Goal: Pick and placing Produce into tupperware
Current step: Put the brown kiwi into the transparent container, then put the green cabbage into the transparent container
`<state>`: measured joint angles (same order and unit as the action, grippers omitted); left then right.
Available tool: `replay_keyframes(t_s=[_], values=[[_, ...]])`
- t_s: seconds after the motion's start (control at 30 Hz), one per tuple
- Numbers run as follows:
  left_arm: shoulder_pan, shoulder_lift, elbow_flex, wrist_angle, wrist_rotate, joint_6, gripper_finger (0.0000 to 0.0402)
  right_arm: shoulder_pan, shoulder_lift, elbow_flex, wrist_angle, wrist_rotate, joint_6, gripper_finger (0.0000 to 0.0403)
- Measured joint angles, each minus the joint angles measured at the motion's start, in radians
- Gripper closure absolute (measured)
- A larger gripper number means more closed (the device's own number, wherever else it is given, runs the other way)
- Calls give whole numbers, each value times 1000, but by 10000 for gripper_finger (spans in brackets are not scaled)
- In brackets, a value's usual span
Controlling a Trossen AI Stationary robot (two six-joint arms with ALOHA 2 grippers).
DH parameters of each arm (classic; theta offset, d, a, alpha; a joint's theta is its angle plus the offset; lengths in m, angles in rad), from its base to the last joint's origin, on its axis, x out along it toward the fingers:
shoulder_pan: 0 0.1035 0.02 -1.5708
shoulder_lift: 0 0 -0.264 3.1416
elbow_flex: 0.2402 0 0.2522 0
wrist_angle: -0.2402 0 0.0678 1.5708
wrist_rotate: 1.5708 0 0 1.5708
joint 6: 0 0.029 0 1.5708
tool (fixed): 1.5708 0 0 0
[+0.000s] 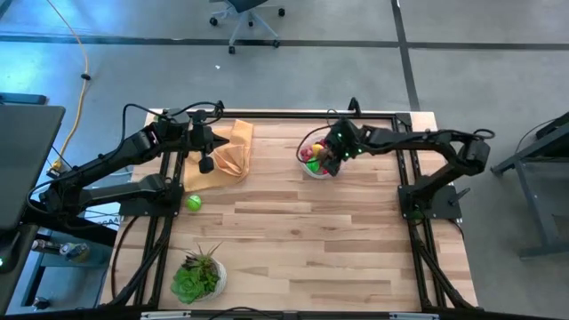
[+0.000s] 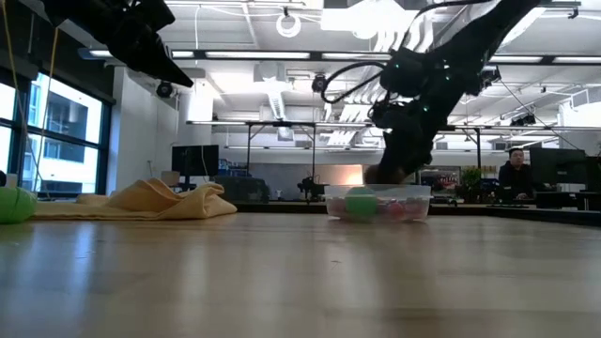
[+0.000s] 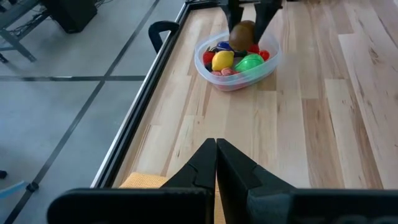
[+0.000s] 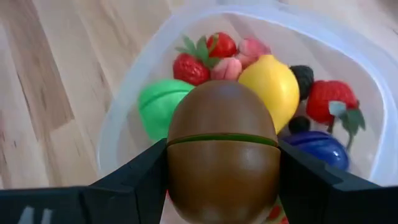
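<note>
The tupperware, a clear tub, stands on the table toward its far right, holding several toy pieces: a yellow one, a green one, red ones and a dark blue one. My right gripper hangs over the tub, shut on a brown egg-shaped fruit. One green ball lies on the table at the left. My left gripper is shut and empty, above the tan-orange cloth. My right gripper pinches the brown fruit between its two fingers, one finger on each side at its widest part. The fingers slant down from above. The fruit sits just over the pieces in the tub; whether it touches them I cannot tell.
A leafy green plant in a white pot stands near the front left. The cloth lies bunched at the far left. Bare wood runs across the middle and right of the table. A person sits in the room behind.
</note>
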<state>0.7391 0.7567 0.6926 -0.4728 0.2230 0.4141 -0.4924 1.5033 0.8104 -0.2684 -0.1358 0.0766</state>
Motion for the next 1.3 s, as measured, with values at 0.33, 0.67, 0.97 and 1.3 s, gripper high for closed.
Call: replay_keyframes(t_s=[0.33, 0.67, 0.97, 1.3], values=[[0, 0, 0, 0, 0, 0, 399, 4, 0, -132, 174, -24, -25, 174], [0, 0, 0, 0, 0, 0, 399, 4, 0, -140, 227, 12, -77, 133], [0, 0, 0, 0, 0, 0, 399, 4, 0, -140, 260, 25, -77, 84], [0, 0, 0, 0, 0, 0, 399, 38, -180, -140, 303, 55, -101, 86]])
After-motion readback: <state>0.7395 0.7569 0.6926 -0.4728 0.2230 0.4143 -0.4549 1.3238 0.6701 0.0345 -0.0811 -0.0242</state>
